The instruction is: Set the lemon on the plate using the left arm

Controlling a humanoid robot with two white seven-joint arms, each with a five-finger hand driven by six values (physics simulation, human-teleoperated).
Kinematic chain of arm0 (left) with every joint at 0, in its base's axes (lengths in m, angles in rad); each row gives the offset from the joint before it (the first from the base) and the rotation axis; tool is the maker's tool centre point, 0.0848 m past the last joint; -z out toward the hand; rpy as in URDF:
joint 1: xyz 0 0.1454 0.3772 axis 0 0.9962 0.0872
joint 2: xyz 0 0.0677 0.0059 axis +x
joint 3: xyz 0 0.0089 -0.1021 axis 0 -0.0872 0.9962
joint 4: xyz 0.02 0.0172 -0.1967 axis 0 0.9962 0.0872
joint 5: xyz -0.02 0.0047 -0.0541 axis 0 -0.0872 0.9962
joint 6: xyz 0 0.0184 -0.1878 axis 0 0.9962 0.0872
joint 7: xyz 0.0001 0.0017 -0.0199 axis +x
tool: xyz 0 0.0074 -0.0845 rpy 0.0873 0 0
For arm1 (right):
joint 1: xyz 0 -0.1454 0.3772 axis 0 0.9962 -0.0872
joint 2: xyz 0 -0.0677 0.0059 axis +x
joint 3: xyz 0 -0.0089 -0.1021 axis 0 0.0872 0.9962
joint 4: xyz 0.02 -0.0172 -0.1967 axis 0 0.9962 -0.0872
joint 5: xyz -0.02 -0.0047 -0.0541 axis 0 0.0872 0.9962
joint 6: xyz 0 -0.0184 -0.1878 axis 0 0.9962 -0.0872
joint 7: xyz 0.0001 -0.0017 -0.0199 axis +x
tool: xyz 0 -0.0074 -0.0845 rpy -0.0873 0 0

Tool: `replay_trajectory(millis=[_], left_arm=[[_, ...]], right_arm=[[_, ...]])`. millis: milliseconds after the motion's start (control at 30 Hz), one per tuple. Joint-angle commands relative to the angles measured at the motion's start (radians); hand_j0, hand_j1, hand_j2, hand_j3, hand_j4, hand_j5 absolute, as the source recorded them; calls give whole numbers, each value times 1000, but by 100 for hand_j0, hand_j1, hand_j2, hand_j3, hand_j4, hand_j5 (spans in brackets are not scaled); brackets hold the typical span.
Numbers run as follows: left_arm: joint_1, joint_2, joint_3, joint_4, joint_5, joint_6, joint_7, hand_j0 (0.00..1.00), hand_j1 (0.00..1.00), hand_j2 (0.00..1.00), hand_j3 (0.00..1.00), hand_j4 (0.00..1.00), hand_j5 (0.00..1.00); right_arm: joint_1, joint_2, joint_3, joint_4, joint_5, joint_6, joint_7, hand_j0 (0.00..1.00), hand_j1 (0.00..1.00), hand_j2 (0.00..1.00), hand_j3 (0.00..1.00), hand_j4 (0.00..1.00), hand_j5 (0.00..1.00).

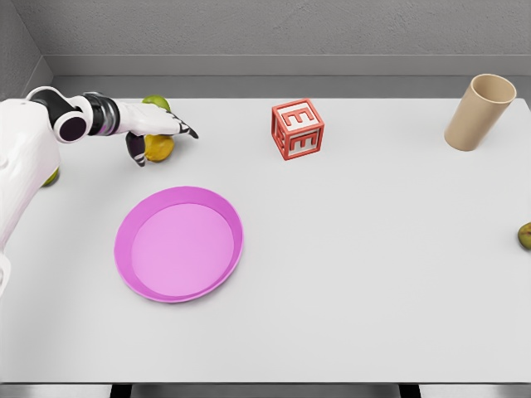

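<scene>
Lemon (159, 148) sits at twelve o'clock from the pink plate (179, 243). Left hand (153, 128) wraps over it, though I cannot tell if it squeezes. Next: lift, carry toward six o'clock.

1. I see my left hand (158, 131) over the yellow lemon (159, 148) at the white table's (373, 274) far left, fingers curled around it.
2. A green fruit (156, 102) sits just behind.
3. The pink plate (179, 243) lies nearer me, bare.
4. A red letter block (297, 129) and a tan cup (479, 112) stand further right.
</scene>
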Motion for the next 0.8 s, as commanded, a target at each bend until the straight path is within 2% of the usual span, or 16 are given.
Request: replay_trajectory(millis=[0, 767], left_arm=[[0, -10, -1, 3, 4, 3, 0, 100, 100, 100, 100, 100, 100], [-11, 4, 2, 31, 2, 3, 0, 100, 100, 100, 100, 100, 100]], right_arm=[[0, 0, 0, 0, 0, 0, 0, 100, 100, 100, 100, 100, 100], [0, 0, 0, 0, 0, 0, 0, 100, 100, 100, 100, 100, 100]])
